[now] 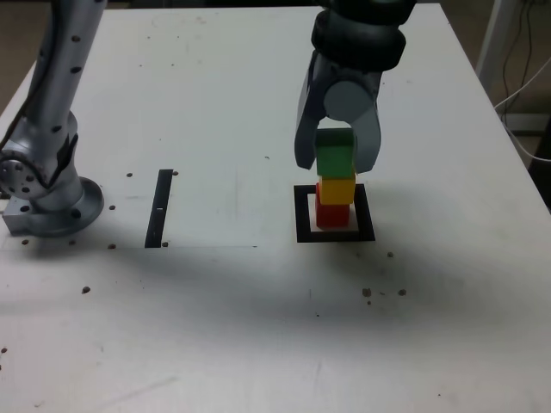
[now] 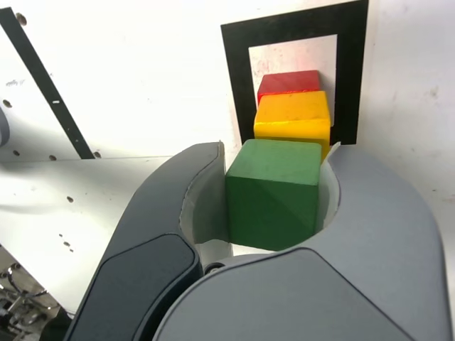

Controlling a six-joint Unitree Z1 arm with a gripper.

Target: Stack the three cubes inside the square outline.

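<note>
A red cube [image 1: 332, 215] sits inside the black square outline [image 1: 302, 215] on the white table, with a yellow cube [image 1: 337, 188] stacked on it. The green cube [image 1: 336, 158] is on top of the yellow one, and my gripper [image 1: 337, 163] is shut on it, one finger on each side. In the wrist view the green cube [image 2: 273, 193] is clamped between my gripper [image 2: 274, 188] fingers, with the yellow cube [image 2: 293, 119] and red cube [image 2: 288, 82] lined up below it inside the square outline [image 2: 238, 78]. Whether green fully rests on yellow I cannot tell.
A narrow black strip [image 1: 160, 207] lies on the table to the exterior view's left of the outline. The arm's metal base [image 1: 47, 202] stands at the far left. Small dark specks dot the table surface [image 1: 258, 327].
</note>
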